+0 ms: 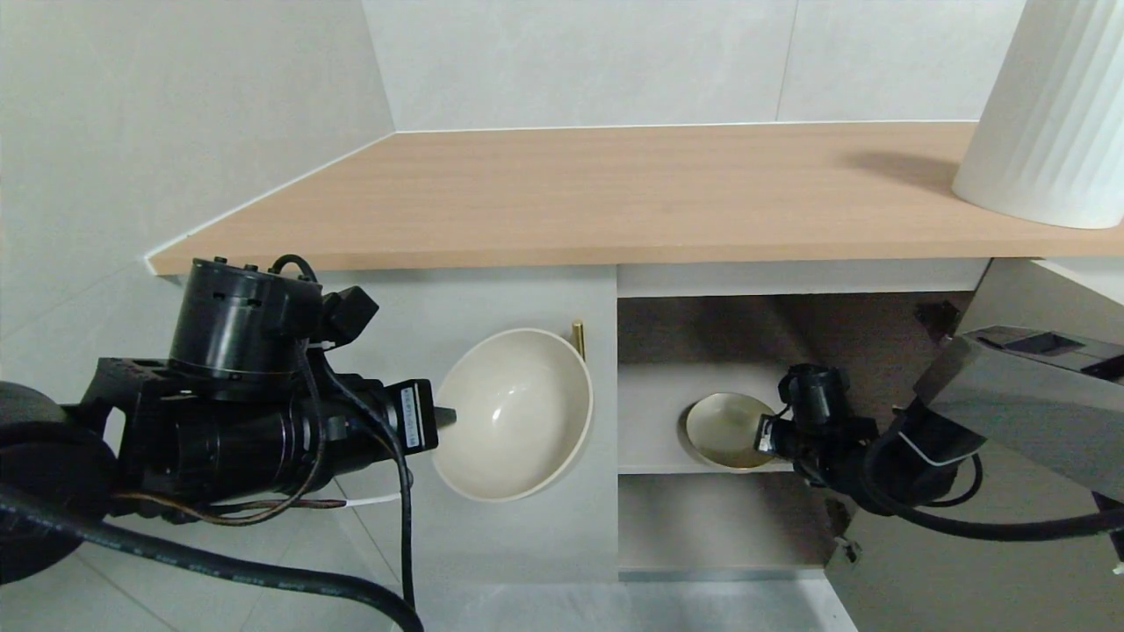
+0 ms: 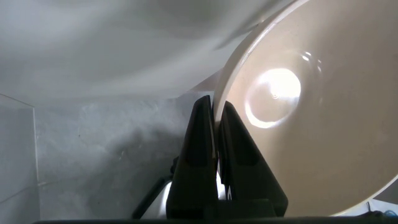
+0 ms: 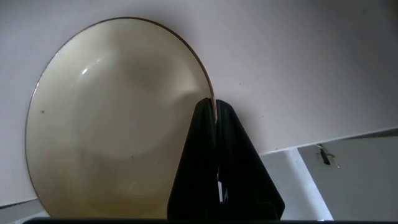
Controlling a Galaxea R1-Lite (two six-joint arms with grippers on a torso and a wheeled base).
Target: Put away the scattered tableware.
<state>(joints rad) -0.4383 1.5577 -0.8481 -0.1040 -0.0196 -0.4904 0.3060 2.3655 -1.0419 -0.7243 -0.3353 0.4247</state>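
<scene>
Small yellowish bowl (image 1: 722,430): inside the open cabinet, over the pale shelf (image 1: 650,404), tilted, hollow facing outward. Cannot tell whether its lower rim touches the shelf. Right gripper (image 1: 766,434) sits at this bowl's 3 o'clock in the head view, fingers pinched narrow on the rim. Judged: this arm is the nearer to the put-down spot, so only a short lowering and a release remain.

Large cream bowl (image 1: 518,412): well apart, at 9 o'clock of the small one, held before the closed cabinet door (image 1: 527,535). Left gripper (image 1: 446,414) clamps its rim at the bowl's 9 o'clock. The shelf opening lies at 3 o'clock of this bowl, past the brass handle (image 1: 578,338). Judged: it must travel sideways that way once the right arm is clear.
</scene>
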